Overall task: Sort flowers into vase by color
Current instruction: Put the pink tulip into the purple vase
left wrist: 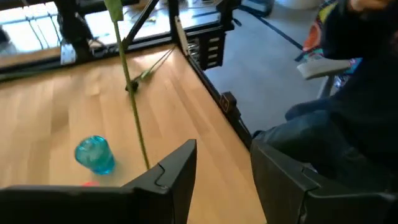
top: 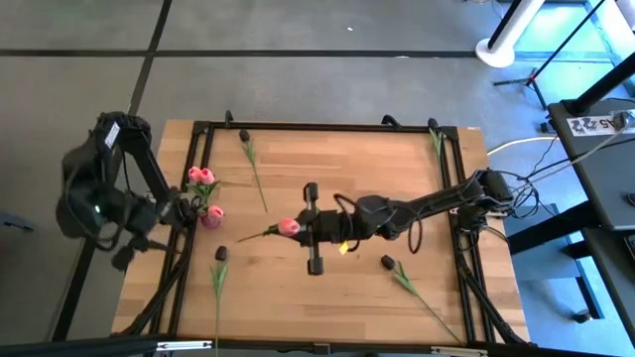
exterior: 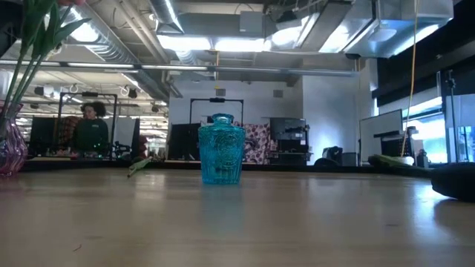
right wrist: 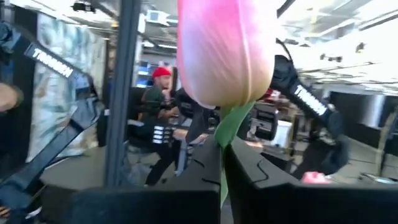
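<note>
My right gripper hangs over the middle of the table, shut on a pink tulip whose bud fills the right wrist view. A blue glass vase stands mid-table, also in the left wrist view. At the table's left, a pink vase holds green stems topped by pink buds. My left gripper is beside that vase and open. A green stem rises just outside one finger; I cannot tell whether they touch. My right gripper pinches the pink tulip's green stem just below the bud between its two fingers. The fingers come from the table's right, nearly level and tipped slightly up. The bud stands above the fingertips. The rest of the stem runs on toward the table's left, lifted clear.
Dark-budded tulips lie flat on the wood at the far left, near left and near right. A green stem lies at the far right corner. A black frame rims the table. A seated person is close beyond the table's edge.
</note>
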Tool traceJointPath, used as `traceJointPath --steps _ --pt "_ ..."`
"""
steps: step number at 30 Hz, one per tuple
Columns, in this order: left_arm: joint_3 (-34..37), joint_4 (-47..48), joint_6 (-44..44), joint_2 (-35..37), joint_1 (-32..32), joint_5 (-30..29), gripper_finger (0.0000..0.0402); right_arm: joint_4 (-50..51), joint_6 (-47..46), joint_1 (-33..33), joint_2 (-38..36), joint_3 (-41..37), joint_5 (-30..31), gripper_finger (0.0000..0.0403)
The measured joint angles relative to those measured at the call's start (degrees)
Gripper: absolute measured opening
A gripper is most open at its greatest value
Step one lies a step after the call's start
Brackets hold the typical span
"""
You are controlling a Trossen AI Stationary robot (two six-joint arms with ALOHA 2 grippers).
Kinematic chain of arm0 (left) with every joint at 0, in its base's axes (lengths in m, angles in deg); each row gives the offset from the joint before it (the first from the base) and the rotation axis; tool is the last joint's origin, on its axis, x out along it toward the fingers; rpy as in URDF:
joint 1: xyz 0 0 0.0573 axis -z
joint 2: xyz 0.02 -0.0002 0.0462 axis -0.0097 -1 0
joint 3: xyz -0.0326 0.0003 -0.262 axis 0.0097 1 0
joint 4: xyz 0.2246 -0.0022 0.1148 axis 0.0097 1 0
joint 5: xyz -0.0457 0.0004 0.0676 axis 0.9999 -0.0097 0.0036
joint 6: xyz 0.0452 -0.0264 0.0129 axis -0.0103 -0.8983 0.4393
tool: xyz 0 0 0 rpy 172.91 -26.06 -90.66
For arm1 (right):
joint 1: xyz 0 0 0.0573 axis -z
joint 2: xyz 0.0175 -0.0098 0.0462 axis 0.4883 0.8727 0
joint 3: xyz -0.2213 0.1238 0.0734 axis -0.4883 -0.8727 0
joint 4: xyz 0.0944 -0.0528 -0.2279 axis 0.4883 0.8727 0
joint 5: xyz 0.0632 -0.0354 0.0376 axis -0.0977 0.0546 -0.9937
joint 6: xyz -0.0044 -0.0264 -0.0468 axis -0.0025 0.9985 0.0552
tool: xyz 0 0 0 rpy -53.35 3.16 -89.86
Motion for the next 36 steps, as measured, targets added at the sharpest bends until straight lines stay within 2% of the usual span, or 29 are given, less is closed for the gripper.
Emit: traceJointPath --steps 6,11,15,21,24,29,32,36 --pt "5.6 -6.2 -6.2 -3.7 0.3 -1.2 0.0147 0.8 0.4 0.0 3.1 0.0 -5.2 0.0002" --pt "8.2 -7.9 -9.7 -8.0 0.3 -4.7 0.0147 6.6 3.0 0.0 4.2 0.0 -4.2 0.0002" --pt "8.2 -7.8 -18.5 -11.0 1.3 -1.1 0.0147 9.7 3.0 0.0 4.2 0.0 -4.1 0.0002" --pt "9.7 -7.6 -29.1 -17.3 2.8 -0.6 0.0147 8.9 2.9 -0.4 4.7 0.0 -4.1 0.0002" --pt "10.3 -6.5 -33.4 -19.7 2.8 -4.1 0.0147 8.8 2.8 -1.0 5.2 -0.1 -4.4 0.0003" --pt "10.4 -6.3 -34.6 -23.7 2.8 -8.7 0.0147 11.0 2.9 -1.8 7.3 -0.1 -5.8 0.0003" --pt "10.4 -6.4 -36.1 -25.9 2.3 -12.8 0.0147 14.7 6.5 -2.7 7.9 -0.1 -6.0 0.0003" --pt "10.4 -6.6 -36.4 -29.0 0.8 -18.1 0.0147 16.5 16.1 -4.1 8.9 -0.1 -3.2 0.0003"
